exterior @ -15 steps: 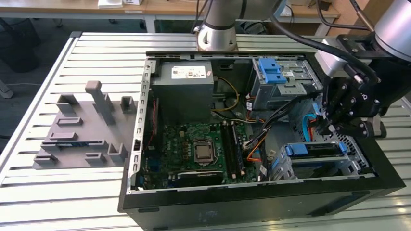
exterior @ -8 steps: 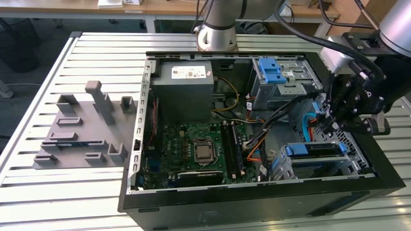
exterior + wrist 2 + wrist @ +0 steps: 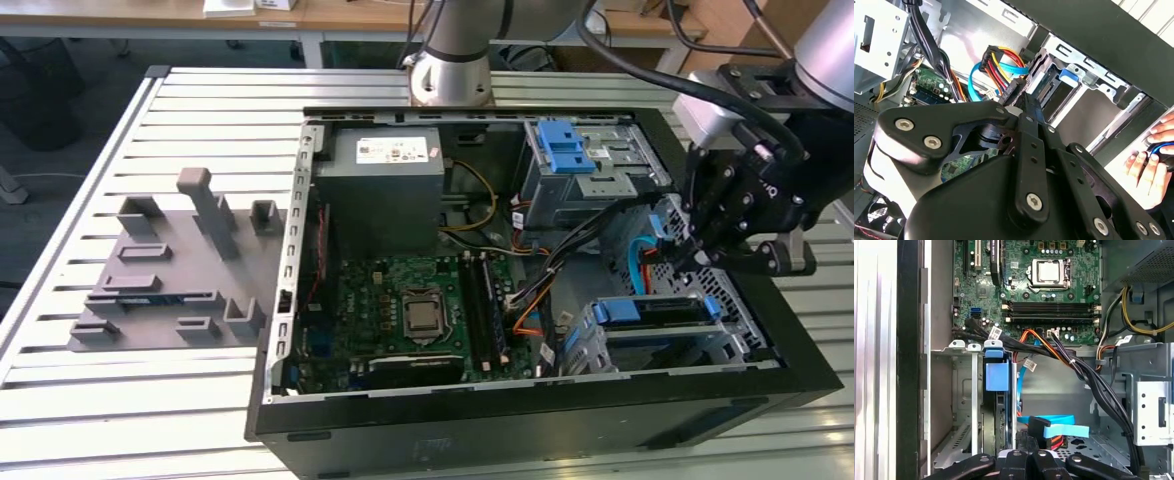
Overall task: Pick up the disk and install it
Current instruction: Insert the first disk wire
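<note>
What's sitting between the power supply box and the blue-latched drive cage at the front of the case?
In the exterior view, the motherboard with its bare processor lies between the power supply and the drive cage, with bundled cables crossing toward the cage.

A: What sort of place is this?

B: A robotics lab or test workshop. The table [image 3: 80,380] is built of ribbed aluminium slats, and the robot arm's base [image 3: 451,75] is bolted straight onto it.

A: Anything else?

B: An open desktop computer case [image 3: 534,420] lies on its side with its motherboard [image 3: 400,310] and power supply [image 3: 384,185] exposed. Beside it, toward the exterior view's left, sits a grey fixture [image 3: 167,270] with upright slots and posts, the kind made for holding parts.

A: And behind?

B: Wooden desks [image 3: 160,15] along the far edge. In the second wrist view a person's hand [image 3: 1151,167] rests close to the case.
</note>
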Robot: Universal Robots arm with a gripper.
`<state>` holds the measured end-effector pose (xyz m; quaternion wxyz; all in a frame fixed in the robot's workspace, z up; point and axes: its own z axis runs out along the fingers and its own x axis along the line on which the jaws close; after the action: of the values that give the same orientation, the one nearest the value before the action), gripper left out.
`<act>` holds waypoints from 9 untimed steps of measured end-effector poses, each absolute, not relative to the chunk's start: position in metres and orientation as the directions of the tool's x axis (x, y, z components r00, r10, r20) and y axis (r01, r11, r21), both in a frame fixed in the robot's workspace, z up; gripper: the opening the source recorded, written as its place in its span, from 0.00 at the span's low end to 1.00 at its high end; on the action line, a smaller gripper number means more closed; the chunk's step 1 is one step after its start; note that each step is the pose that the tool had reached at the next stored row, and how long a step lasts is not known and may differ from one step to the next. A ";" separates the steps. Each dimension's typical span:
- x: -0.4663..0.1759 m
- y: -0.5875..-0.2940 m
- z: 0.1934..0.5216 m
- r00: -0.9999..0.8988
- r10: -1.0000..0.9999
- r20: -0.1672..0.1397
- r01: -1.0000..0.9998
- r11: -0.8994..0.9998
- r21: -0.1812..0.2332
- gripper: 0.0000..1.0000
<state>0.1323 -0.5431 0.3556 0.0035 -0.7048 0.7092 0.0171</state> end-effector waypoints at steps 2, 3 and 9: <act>0.133 -0.542 0.356 -0.006 -1.000 -0.029 -1.000 0.006 0.019 0.11; 0.133 -0.542 0.356 -0.006 -1.000 -0.029 -1.000 0.006 0.019 0.11; 0.133 -0.539 0.359 -0.006 -1.000 -0.029 -1.000 0.006 0.019 0.11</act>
<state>0.1333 -0.5390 0.3592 0.0035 -0.7048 0.7092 0.0171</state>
